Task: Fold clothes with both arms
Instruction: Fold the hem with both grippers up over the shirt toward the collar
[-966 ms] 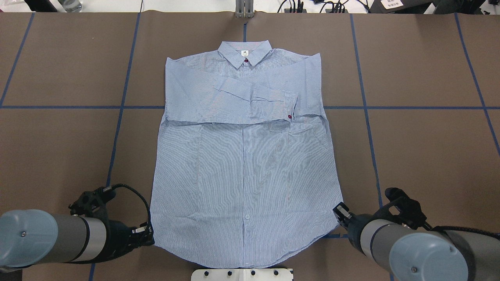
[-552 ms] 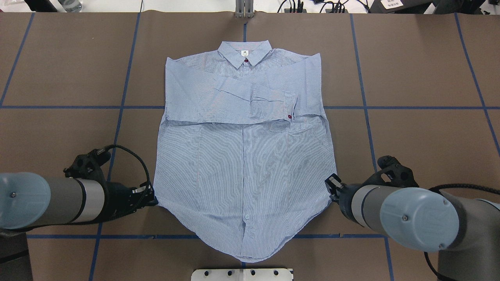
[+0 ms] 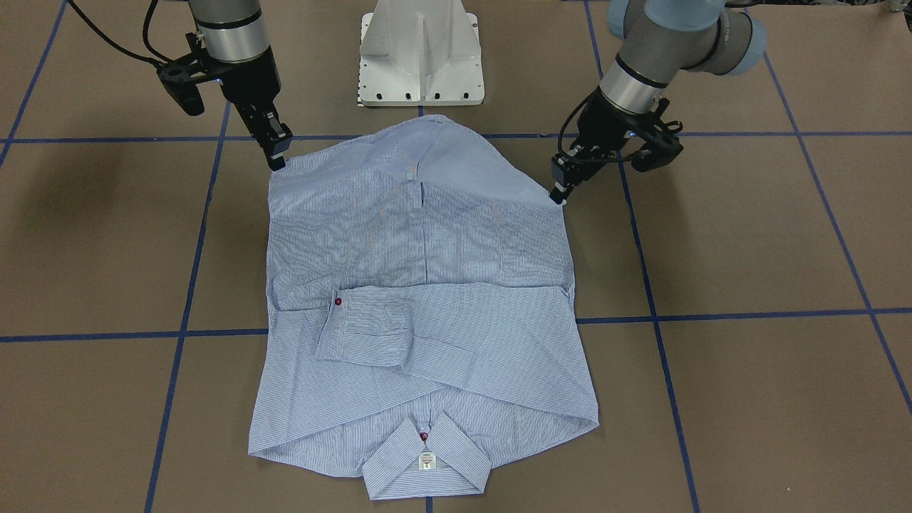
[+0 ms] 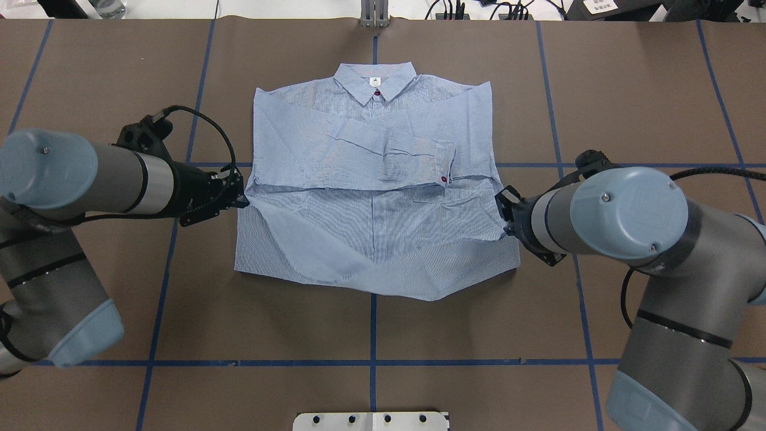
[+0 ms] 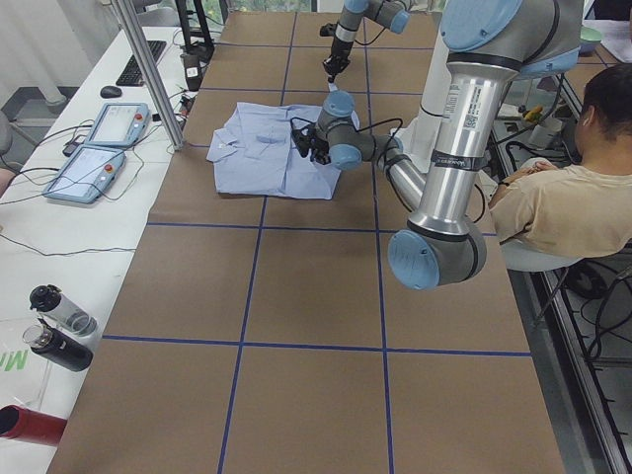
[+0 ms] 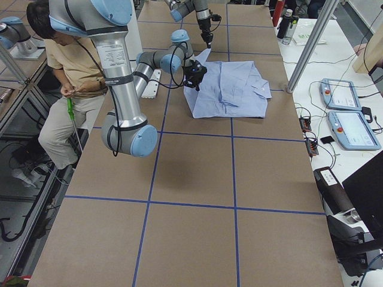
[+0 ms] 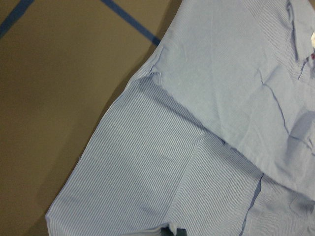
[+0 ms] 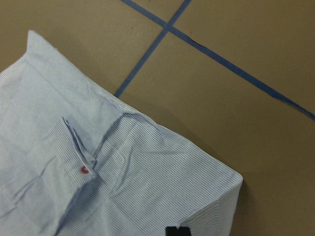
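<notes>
The striped shirt lies front up on the brown table, collar at the far side, sleeves folded across the chest. My left gripper is shut on the hem's left corner. My right gripper is shut on the hem's right corner. Both hold the lower part of the shirt raised, so it sags and doubles over itself at mid-body. In the front-facing view the shirt hangs between the left gripper and the right gripper. The wrist views show cloth running up to the fingers.
The white pedestal base stands at the table's near edge. Blue tape lines grid the table. A seated operator is beside the robot. Control tablets and bottles lie on the side bench beyond the collar end.
Both grippers have moved away from the robot toward the collar, carrying the hem corners up and forward. The lower shirt has lifted off the table and begun folding over itself.
</notes>
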Robot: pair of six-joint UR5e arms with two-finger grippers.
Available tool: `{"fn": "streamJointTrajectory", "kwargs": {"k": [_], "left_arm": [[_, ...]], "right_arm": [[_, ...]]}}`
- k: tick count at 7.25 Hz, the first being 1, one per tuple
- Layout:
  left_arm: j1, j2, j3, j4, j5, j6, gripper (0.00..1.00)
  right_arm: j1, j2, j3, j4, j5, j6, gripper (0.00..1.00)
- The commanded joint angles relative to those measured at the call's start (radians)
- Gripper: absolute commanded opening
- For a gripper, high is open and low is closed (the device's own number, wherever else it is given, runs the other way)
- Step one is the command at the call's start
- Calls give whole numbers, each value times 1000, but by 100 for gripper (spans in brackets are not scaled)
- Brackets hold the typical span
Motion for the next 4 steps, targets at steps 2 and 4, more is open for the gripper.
{"fn": "streamJointTrajectory", "kwargs": {"k": [2,4], "left_arm": [[-123,-56,69,27,-41,39,0],[-126,-90,71,73,-40,39,0]], "right_arm": [[111,53,-55,6,-15,0,0],[112,78,-81,11,-151,21,0]]}}
